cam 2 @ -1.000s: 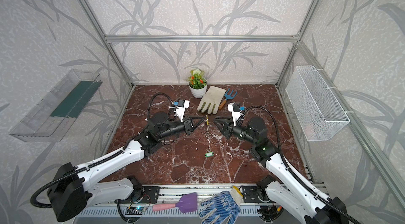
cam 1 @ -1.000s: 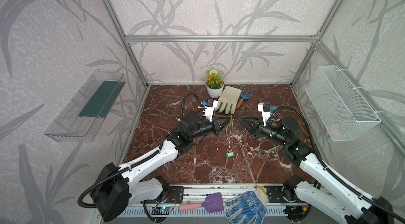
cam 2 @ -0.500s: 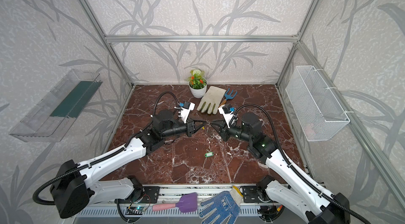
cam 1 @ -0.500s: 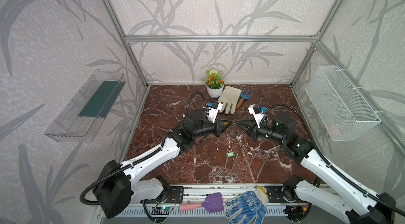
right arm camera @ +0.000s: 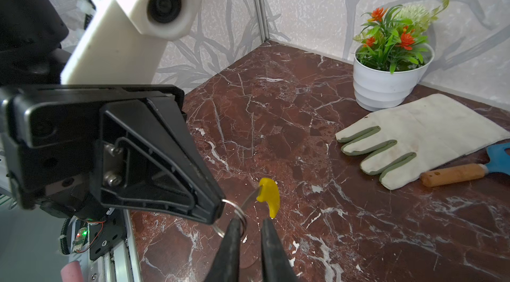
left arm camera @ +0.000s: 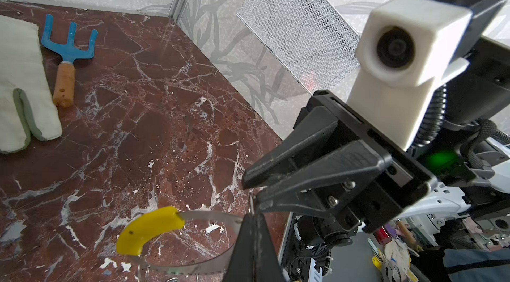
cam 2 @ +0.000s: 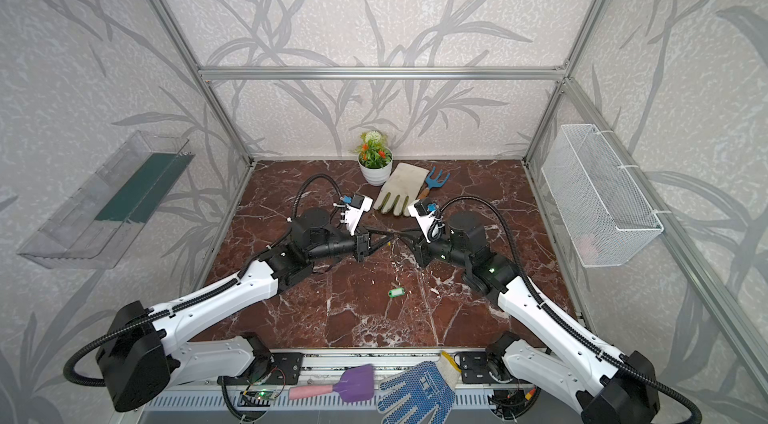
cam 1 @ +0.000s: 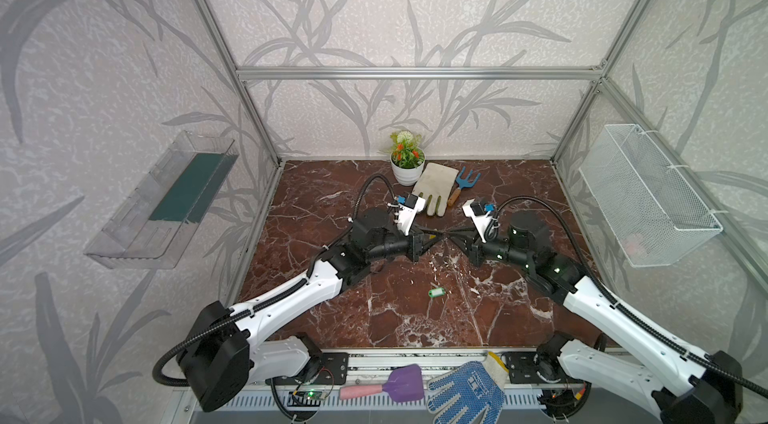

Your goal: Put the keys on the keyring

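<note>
The green key tag (cam 1: 436, 292) (cam 2: 396, 292) lies alone on the marble floor, nearer the front than both grippers. My left gripper (left arm camera: 251, 221) (cam 1: 441, 236) is held above the floor and is shut on the keyring (left arm camera: 209, 215), a thin grey band with a yellow sleeve (left arm camera: 149, 229) (right arm camera: 269, 195). My right gripper (right arm camera: 251, 222) (cam 1: 452, 236) faces it tip to tip. Its jaws stand a narrow gap apart with nothing clamped between them. A small silver ring (right arm camera: 234, 213) hangs at the left gripper's tip, against one right finger (right arm camera: 234, 239).
A potted plant (cam 1: 407, 170), a pale work glove (cam 1: 436, 187) and a blue hand rake (cam 1: 465, 183) lie at the back of the floor. A wire basket (cam 1: 648, 197) hangs on the right wall and a clear shelf (cam 1: 166, 197) on the left wall. A purple spatula (cam 1: 399, 384) and a blue glove (cam 1: 465, 395) rest on the front rail.
Both arms have moved inward until their fingertips meet over the middle of the floor. The right jaws have narrowed. The green tag has not moved.
</note>
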`<control>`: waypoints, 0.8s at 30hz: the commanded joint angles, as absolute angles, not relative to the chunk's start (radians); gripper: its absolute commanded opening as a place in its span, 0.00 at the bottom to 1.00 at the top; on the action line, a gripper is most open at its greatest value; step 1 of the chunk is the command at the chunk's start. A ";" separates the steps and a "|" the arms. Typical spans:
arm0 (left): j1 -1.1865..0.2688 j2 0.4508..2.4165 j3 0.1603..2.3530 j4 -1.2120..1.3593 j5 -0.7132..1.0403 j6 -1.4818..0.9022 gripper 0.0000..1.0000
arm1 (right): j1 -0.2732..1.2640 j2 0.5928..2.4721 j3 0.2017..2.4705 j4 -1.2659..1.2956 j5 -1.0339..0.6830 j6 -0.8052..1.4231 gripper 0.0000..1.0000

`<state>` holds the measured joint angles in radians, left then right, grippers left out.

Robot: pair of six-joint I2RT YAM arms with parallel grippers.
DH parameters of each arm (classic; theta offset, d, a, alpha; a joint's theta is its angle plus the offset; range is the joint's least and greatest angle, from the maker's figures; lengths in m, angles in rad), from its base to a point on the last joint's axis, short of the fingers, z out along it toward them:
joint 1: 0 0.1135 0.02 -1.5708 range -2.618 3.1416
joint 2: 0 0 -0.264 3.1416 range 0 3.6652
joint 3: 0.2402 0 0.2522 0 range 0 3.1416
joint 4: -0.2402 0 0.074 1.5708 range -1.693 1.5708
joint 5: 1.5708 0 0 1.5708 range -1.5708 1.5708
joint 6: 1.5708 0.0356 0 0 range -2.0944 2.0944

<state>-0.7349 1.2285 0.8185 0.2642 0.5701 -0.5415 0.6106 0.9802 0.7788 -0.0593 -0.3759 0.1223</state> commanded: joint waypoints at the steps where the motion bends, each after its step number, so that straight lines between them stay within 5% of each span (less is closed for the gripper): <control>1: -0.745 1.223 0.859 0.306 0.607 -0.533 0.00 | 0.616 0.989 0.821 -0.063 -0.389 0.114 0.17; 16: -0.748 1.228 0.861 0.308 0.606 -0.528 0.00 | 0.631 0.999 0.816 -0.032 -0.452 0.132 0.19; 21: -0.749 1.220 0.858 0.308 0.601 -0.525 0.00 | 0.630 0.990 0.812 -0.024 -0.476 0.142 0.02; 24: -0.750 1.218 0.854 0.307 0.592 -0.524 0.00 | 0.631 0.974 0.806 -0.025 -0.465 0.141 0.00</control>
<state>-0.7357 1.2301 0.8188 0.2630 0.5709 -0.5339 0.6174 0.9936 0.7902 -0.0582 -0.4271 0.1402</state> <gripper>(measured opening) 0.048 0.051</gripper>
